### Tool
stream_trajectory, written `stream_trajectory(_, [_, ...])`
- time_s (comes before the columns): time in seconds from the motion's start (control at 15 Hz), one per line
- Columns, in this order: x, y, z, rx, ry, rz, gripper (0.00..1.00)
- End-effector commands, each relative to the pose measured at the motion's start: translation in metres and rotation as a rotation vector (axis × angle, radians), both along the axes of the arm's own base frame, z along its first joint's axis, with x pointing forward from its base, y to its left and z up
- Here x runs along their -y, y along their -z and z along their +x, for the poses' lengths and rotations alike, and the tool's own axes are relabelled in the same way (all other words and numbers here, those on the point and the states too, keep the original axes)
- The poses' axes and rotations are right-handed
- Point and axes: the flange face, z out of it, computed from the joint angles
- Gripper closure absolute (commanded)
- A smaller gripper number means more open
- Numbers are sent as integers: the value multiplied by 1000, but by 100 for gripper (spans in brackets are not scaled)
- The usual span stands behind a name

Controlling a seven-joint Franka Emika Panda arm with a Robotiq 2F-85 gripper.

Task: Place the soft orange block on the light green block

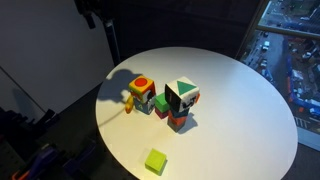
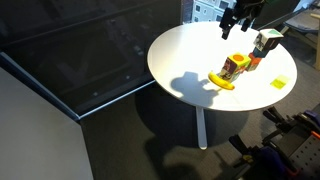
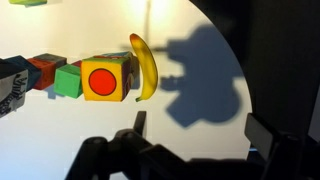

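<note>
The orange block (image 3: 103,78) has a red circle on its face and sits in a cluster mid-table; it shows in both exterior views (image 1: 142,89) (image 2: 236,66). A yellow banana (image 3: 145,65) lies against it. The light green block (image 1: 155,161) lies alone near the table edge, also visible in an exterior view (image 2: 280,82) and at the top left of the wrist view (image 3: 28,3). My gripper (image 3: 197,128) is open and empty, held high above the table (image 2: 240,15), apart from the orange block.
A green block (image 3: 68,82), a red-brown block (image 3: 45,68) and a black-white patterned block (image 1: 182,96) stand in the cluster beside the orange block. The round white table (image 1: 240,100) ends in a curved edge. My shadow falls on it past the banana.
</note>
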Motion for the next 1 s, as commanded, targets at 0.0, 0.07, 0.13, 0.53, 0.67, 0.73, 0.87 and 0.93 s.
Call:
stream_trajectory(0.0, [2, 1, -1, -4, -5, -1, 0])
stream_trajectory(0.07, [5, 4, -1, -7, 2, -2, 0])
stream_trajectory(0.13, [9, 8, -1, -11, 4, -2, 0])
stream_trajectory(0.53, [36, 31, 2, -55, 38, -1, 0])
stream_trajectory(0.67, [48, 39, 2, -68, 53, -4, 0])
stream_trajectory(0.73, [54, 44, 2, -73, 58, -5, 0])
stream_trajectory(0.87, [66, 54, 3, -83, 56, -6, 0])
stream_trajectory(0.93, [71, 60, 4, -77, 49, -11, 0])
